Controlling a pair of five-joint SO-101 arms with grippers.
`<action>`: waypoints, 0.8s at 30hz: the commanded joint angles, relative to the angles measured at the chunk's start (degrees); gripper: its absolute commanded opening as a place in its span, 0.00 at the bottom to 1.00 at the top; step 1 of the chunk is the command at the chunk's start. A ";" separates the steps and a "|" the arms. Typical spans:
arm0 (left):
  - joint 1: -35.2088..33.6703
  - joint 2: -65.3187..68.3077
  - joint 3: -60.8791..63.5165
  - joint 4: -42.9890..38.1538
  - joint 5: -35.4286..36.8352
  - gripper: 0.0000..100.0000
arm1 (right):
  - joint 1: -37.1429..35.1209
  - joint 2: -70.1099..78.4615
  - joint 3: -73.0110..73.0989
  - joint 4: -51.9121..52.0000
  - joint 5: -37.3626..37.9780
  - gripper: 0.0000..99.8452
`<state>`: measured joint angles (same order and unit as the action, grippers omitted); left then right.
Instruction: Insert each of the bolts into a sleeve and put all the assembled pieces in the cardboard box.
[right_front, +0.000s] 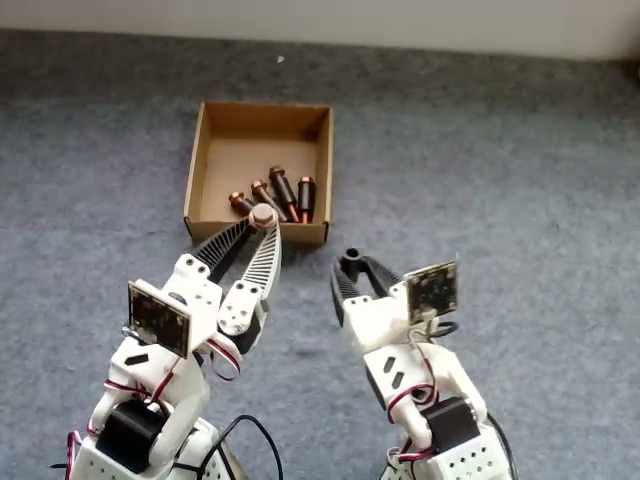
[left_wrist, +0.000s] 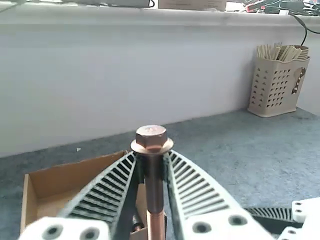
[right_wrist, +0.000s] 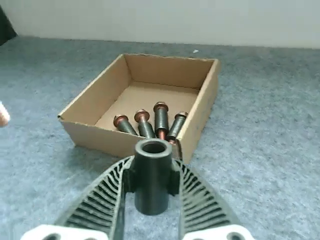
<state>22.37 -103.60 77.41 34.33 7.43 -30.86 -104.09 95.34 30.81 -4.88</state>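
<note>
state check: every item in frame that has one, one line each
left gripper: shut on the bolt
bolt: held head up, not yet in a sleeve
right gripper: shut on the sleeve
sleeve: held upright, open end up, bore empty
cardboard box: upright, open on top
four assembled pieces: lying inside the cardboard box, toward the side nearer the arms

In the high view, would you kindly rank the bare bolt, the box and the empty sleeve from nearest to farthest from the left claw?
1. Bare bolt, held in the left claw.
2. Box, just ahead.
3. Empty sleeve, in the right claw.
</note>
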 joint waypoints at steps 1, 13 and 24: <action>-0.48 -0.75 -1.98 -3.60 -2.02 0.01 | -3.56 -1.10 2.33 -7.69 3.34 0.00; -0.13 -0.75 -7.78 -3.34 2.99 0.01 | -8.66 -0.66 6.55 -14.64 11.08 0.00; 6.64 -0.75 -9.19 -1.93 3.96 0.01 | -11.47 -0.92 6.64 -11.82 15.21 0.00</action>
<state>24.31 -103.60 71.16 32.57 10.59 -40.62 -104.18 95.69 18.68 9.63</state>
